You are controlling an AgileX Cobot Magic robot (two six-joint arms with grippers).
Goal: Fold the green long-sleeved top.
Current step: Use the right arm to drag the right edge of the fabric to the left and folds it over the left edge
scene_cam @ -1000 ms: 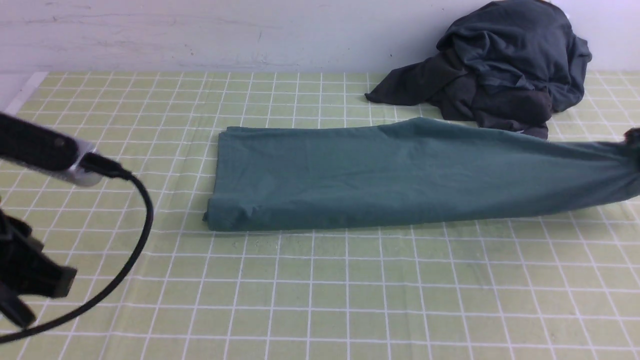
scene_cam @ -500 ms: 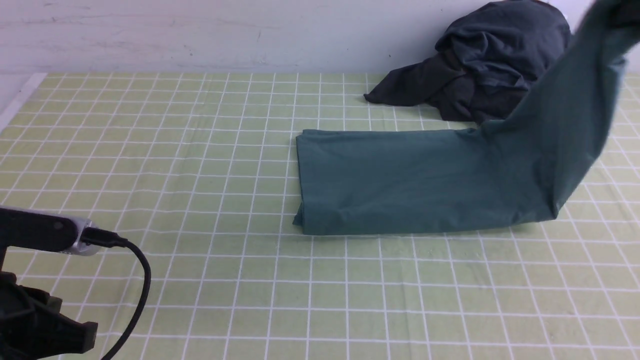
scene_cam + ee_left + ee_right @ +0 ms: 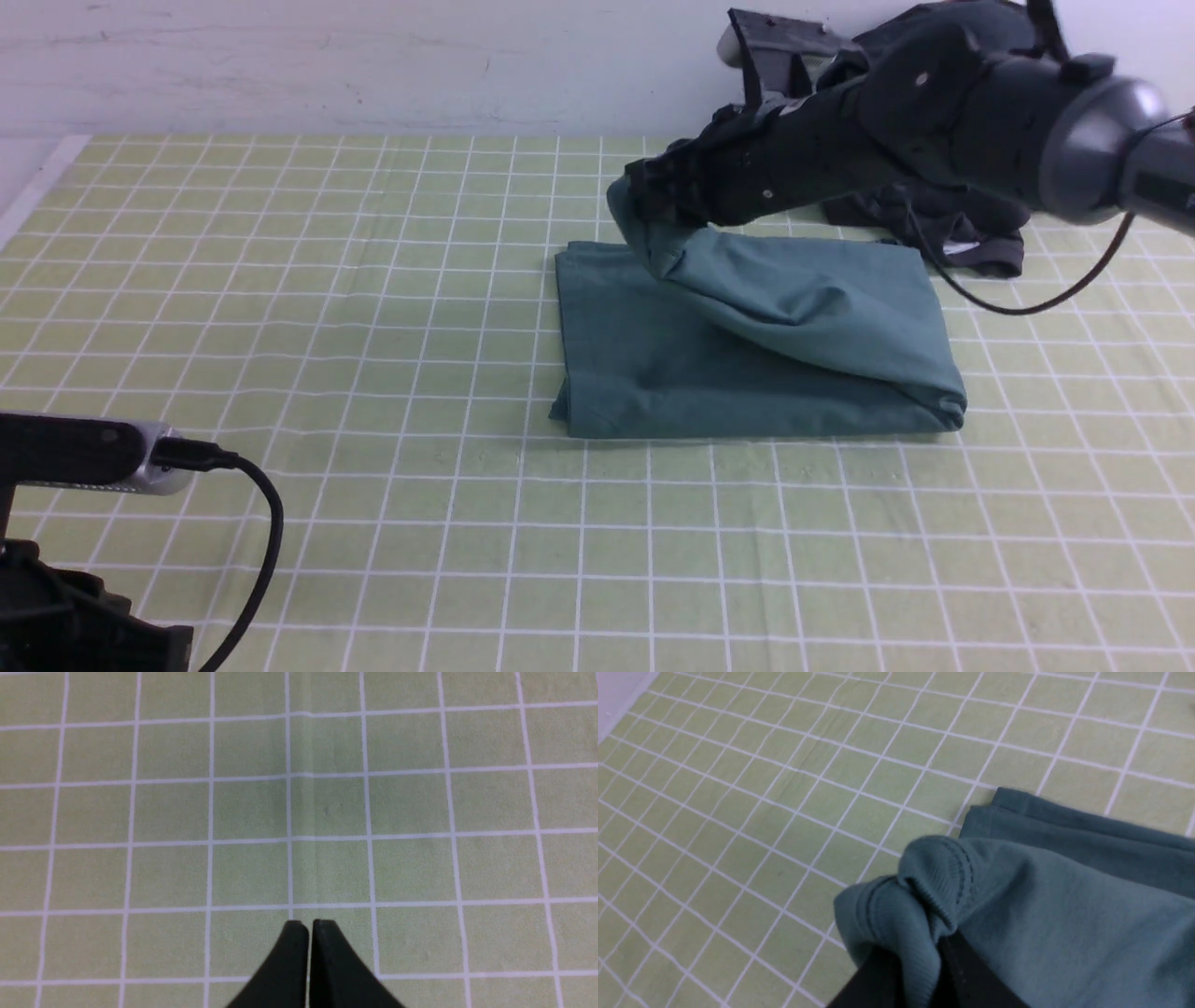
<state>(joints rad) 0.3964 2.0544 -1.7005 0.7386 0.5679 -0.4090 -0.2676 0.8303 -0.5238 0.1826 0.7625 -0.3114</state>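
while the right gripper [image 3: 649, 201] is clamped on a ribbed edge of the top [image 3: 747, 387], it holds that bunched end lifted above the far left corner of the folded part. the top lies mid-mat [image 3: 373, 280], doubled over itself, its upper layer sloping from the gripper down to the fold on the right. a dark heap [image 3: 976, 238] sits just behind it by the wall, partly hidden by the right arm. the left gripper [image 3: 308, 926] hangs over the mat at the near left, fingers pressed together, holding nothing.
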